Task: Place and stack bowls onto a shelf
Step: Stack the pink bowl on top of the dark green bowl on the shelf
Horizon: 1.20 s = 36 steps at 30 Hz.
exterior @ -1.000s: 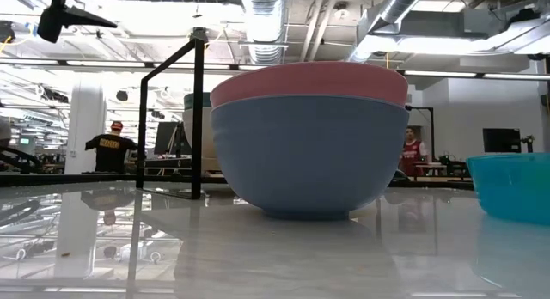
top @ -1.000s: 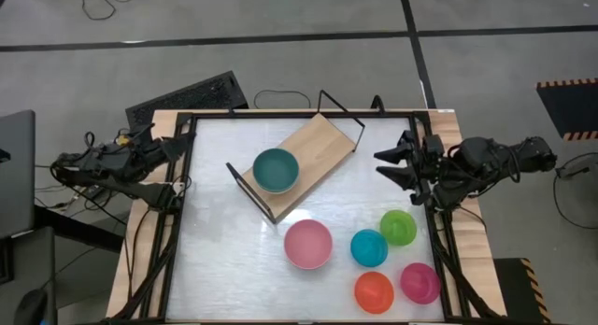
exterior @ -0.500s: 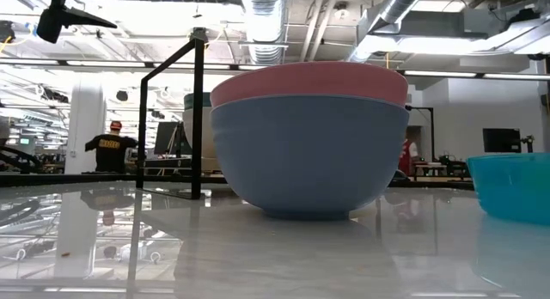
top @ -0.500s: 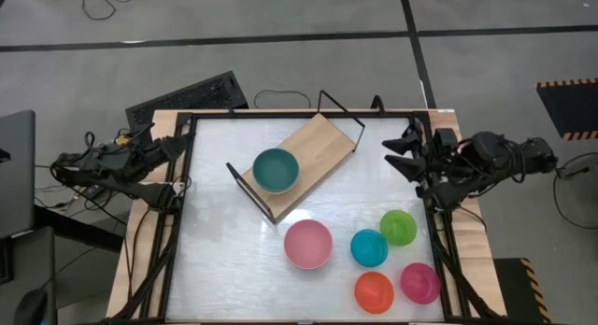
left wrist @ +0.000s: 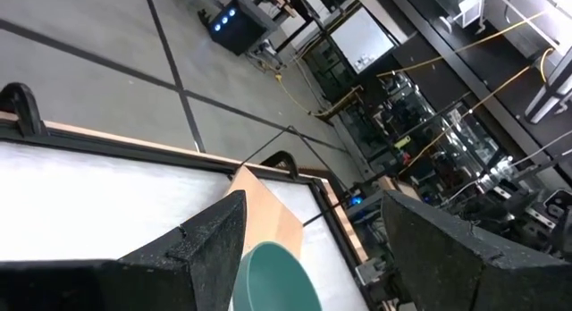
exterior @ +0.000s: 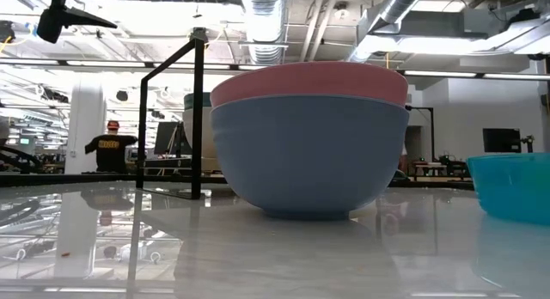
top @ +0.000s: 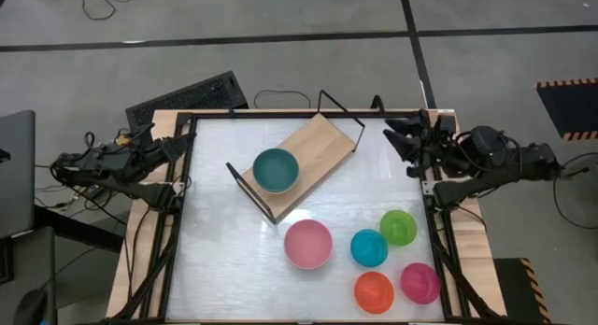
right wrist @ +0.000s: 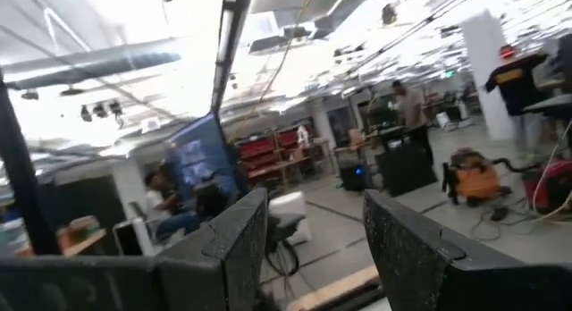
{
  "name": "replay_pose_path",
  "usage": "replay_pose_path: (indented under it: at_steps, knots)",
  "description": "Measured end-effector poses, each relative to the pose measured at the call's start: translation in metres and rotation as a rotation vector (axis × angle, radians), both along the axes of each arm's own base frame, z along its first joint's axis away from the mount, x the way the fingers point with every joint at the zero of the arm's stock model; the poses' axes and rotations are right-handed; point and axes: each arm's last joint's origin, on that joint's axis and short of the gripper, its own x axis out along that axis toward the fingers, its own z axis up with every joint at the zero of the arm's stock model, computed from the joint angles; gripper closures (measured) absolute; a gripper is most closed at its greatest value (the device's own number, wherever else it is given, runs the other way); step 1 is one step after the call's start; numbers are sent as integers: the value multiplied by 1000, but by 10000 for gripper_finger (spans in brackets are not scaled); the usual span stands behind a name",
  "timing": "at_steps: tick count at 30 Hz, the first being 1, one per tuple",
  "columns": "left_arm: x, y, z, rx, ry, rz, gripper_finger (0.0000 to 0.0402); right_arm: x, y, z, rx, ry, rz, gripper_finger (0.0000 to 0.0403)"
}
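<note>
High view: a round teal plastic bowl (top: 276,170) sits on the light wooden shelf (top: 313,148) lying diagonally on the white counter (top: 215,241). Both tools, left (top: 177,162) and right (top: 397,138), hang open and empty at opposite counter edges.

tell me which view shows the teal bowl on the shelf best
The high view: the teal bowl shows whole from above, sitting on the shelf near its end. The left wrist view catches only part of its rim. The low view shows only a sliver behind the pink bowl; the right wrist view misses it.
</note>
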Motion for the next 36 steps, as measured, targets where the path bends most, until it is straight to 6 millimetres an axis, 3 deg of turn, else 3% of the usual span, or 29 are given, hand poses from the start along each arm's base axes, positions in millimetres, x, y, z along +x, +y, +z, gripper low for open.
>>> replay_pose_path:
  at_steps: [3, 6, 10, 13, 20, 26, 36]
  knots:
    - [0, 0, 0, -1, 0, -9, 157, 0, 3, 2, -39, -25, 100, 191]
    - [1, -1, 0, -25, -17, -31, 157, -2, 9, 3, -66, -44, 329, 191]
    - [1, -1, 0, -57, -39, -59, 157, -2, 22, 0, -17, -24, 649, 191]
    - [1, -1, 0, -59, -41, -59, 157, 5, 33, -7, 28, 41, 752, 191]
    - [1, -2, 0, -43, -27, -63, 157, 26, 53, -20, 49, 136, 795, 191]
    - [1, -1, 0, -21, -8, -63, 157, 40, 57, -28, 86, 191, 794, 191]
    - [1, -1, 0, -8, 1, -42, 157, 37, 56, -24, 79, 150, 792, 191]
